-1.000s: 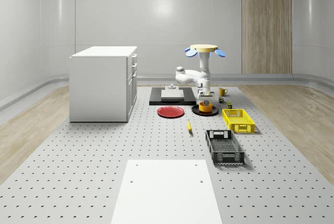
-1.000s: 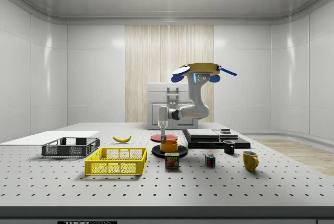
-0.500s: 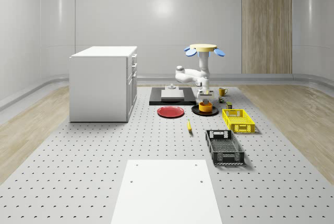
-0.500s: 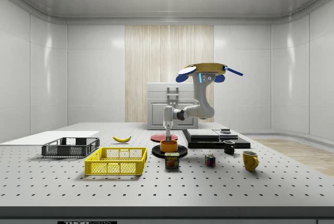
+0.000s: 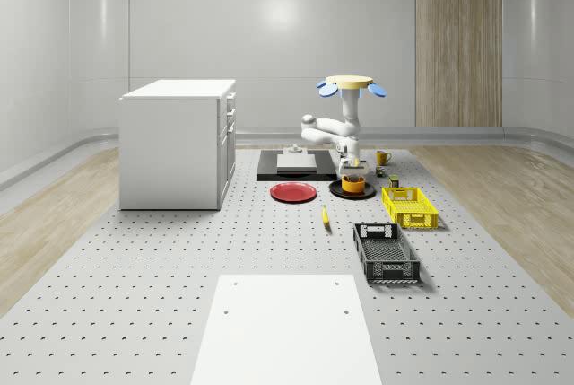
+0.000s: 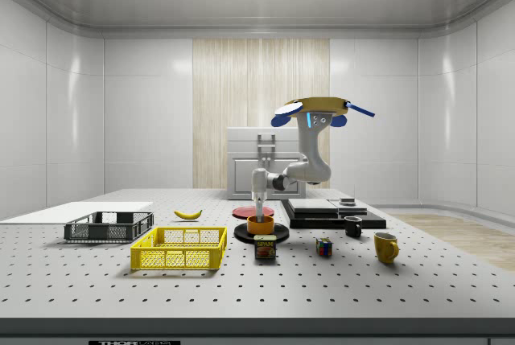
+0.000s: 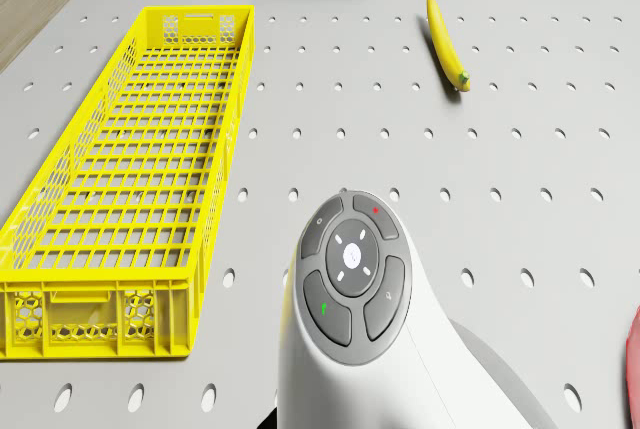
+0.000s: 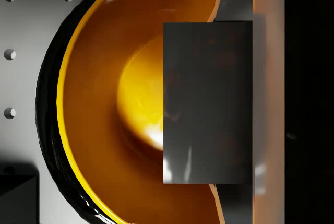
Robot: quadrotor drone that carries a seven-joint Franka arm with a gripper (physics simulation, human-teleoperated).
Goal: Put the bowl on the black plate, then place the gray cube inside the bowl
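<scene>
Pale perforated tabletop runs from a long yellow mesh basket (image 6: 180, 248) at the near side to a white cabinet (image 5: 178, 143) far off. Between them, the orange glazed bowl (image 6: 260, 223) sits on the round black plate (image 6: 281, 233). Just above it, the gripper (image 6: 259, 211) clamps the small gray cube (image 8: 207, 102) over the bowl's hollow, while the drone (image 6: 320, 108) hovers beyond the plate. Rigid, smooth-faced and probably light, the cube suits a grip on opposite flat sides; the bowl looks slick.

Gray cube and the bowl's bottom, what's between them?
Nothing: in the wrist view the gray cube hangs over the orange bowl's bare inside.
</scene>
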